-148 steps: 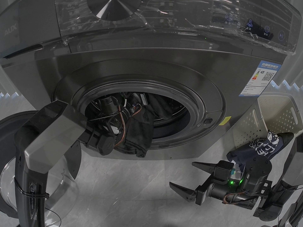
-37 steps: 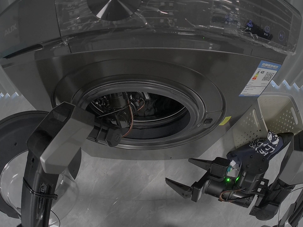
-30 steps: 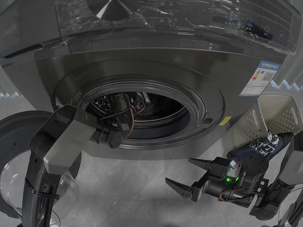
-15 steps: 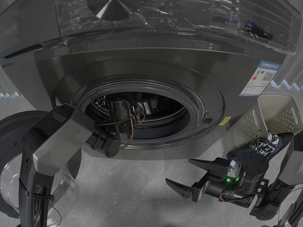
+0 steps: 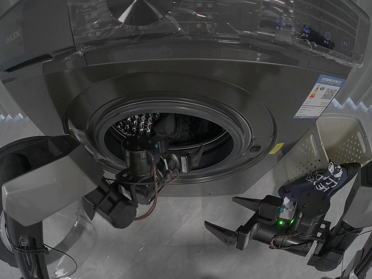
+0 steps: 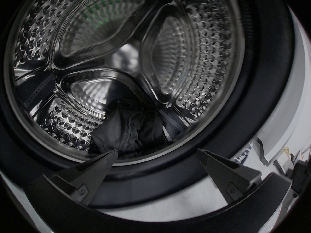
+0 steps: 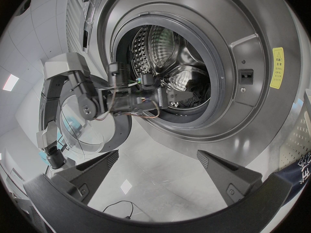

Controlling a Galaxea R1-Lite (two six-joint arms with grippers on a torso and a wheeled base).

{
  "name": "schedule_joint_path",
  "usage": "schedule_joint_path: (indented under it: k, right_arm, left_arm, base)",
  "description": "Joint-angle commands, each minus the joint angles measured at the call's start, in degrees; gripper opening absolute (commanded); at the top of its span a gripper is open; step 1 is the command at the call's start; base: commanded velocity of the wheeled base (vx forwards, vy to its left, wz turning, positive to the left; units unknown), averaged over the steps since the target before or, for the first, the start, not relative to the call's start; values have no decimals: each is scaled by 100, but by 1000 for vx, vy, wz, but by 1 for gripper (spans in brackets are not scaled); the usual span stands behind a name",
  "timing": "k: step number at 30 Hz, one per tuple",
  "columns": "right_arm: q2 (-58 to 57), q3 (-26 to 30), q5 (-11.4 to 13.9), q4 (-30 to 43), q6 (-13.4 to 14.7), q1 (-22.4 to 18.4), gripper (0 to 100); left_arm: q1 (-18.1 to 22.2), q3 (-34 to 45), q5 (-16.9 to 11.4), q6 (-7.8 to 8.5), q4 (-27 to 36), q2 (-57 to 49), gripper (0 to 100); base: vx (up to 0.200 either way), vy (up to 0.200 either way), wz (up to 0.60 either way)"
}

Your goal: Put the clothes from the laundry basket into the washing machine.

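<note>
Left gripper (image 6: 156, 152) is spread wide and empty, sitting at the lower lip of the washing machine (image 5: 232, 86) opening, facing into the drum (image 6: 207, 65). Dark clothes (image 6: 129, 130) are bunched at the drum bottom, clear of the fingers. Right gripper (image 5: 220, 212) is also spread, nothing in it, low over the floor (image 5: 174, 221) in front of the laundry basket (image 5: 341, 136). Dark printed garment (image 5: 329, 181) is draped over the basket's near edge, just behind that wrist.

A crumpled dark garment (image 6: 129, 130) lay inside the open washing machine (image 5: 240, 86). A navy printed garment (image 5: 327, 179) draped over the white laundry basket (image 5: 341, 136).
</note>
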Motion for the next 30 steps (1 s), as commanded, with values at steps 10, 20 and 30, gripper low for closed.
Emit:
schedule_joint_path:
  k: [10,20,30]
  right_arm:
    - [-293,231,6,5,-7,-72,100]
    - [-714,275,-20,5,-16,-142,100]
    - [-1207,609,-20,5,-24,-635,100]
  left_arm:
    - [-976,2798,-131,326,-1008,-1714,100]
    - [-1029,3519,-122,317,-1526,-2171,100]
    - [-959,4020,-113,291,-1983,-2426,100]
  base:
    - [0,0,0]
    - [-100,0,0]
    - [-120,0,0]
